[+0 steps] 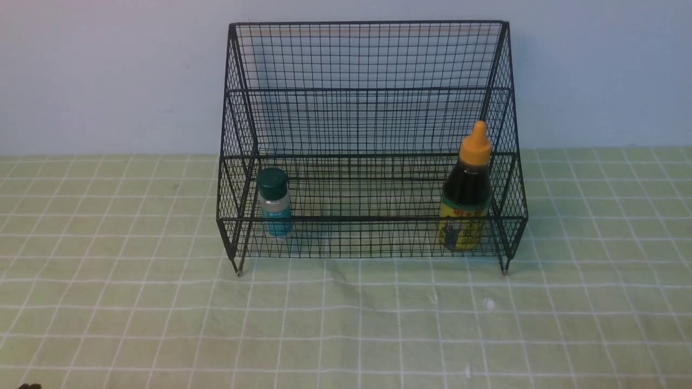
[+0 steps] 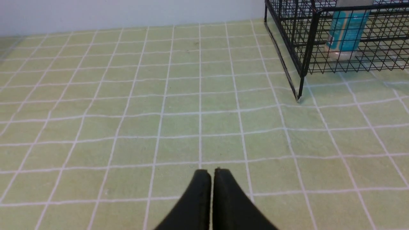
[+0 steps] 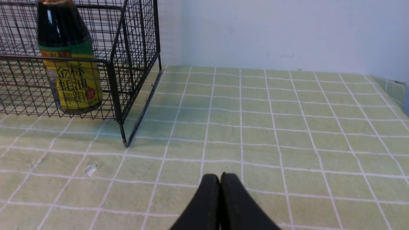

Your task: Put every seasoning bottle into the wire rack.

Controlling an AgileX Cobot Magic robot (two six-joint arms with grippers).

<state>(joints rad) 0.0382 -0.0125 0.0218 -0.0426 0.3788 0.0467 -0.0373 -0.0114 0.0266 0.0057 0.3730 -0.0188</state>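
The black wire rack (image 1: pixel 373 89) stands at the back of the table against the wall. On its lowest shelf, at the left, the small shaker jar (image 1: pixel 274 202) with a dark green cap and teal label stands upright. At the right end stands the taller dark-liquid bottle (image 1: pixel 467 189) with an orange cap and yellow label. My left gripper (image 2: pixel 212 171) is shut and empty, low over the cloth, well short of the rack's left leg (image 2: pixel 299 92). My right gripper (image 3: pixel 220 176) is shut and empty too, over the cloth off the rack's right corner (image 3: pixel 123 134). The teal jar (image 2: pixel 346 33) and the yellow-labelled bottle (image 3: pixel 72 75) show behind the mesh.
A green cloth with a white grid (image 1: pixel 346 324) covers the table. A pale wall rises right behind the rack. A few small white flecks (image 1: pixel 489 304) lie on the cloth in front of the rack. The cloth's right edge (image 3: pixel 396 91) shows in the right wrist view.
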